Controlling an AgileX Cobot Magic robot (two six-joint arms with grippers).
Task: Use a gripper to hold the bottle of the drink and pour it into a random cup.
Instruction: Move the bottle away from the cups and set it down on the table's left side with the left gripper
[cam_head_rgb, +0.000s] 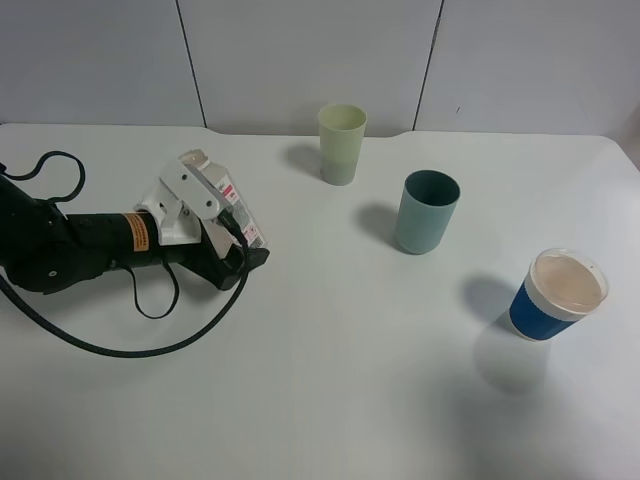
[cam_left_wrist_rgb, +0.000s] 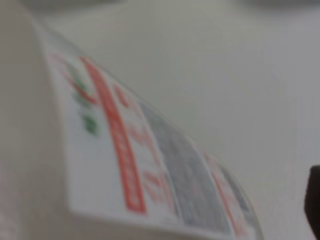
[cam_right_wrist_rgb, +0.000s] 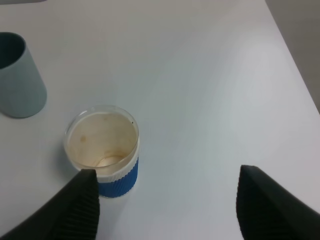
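Observation:
My left gripper (cam_head_rgb: 238, 240), a white head on a black arm, lies low over the table at the left and is shut on the bottle of the drink (cam_head_rgb: 228, 195), which has a white-and-pink label. The left wrist view is filled by the blurred label of the bottle (cam_left_wrist_rgb: 140, 165); its liquid is hidden. The pale yellow-green cup (cam_head_rgb: 341, 143) stands upright at the back centre, well apart from the bottle. My right gripper (cam_right_wrist_rgb: 167, 210) is open and empty, hovering above the blue cup; it is out of the exterior high view.
A teal-green cup (cam_head_rgb: 427, 211) stands right of centre and also shows in the right wrist view (cam_right_wrist_rgb: 17, 75). A blue cup with a white rim (cam_head_rgb: 557, 294) stands at the right, its inside stained brown (cam_right_wrist_rgb: 105, 150). Black cables (cam_head_rgb: 150, 330) loop on the table by the left arm.

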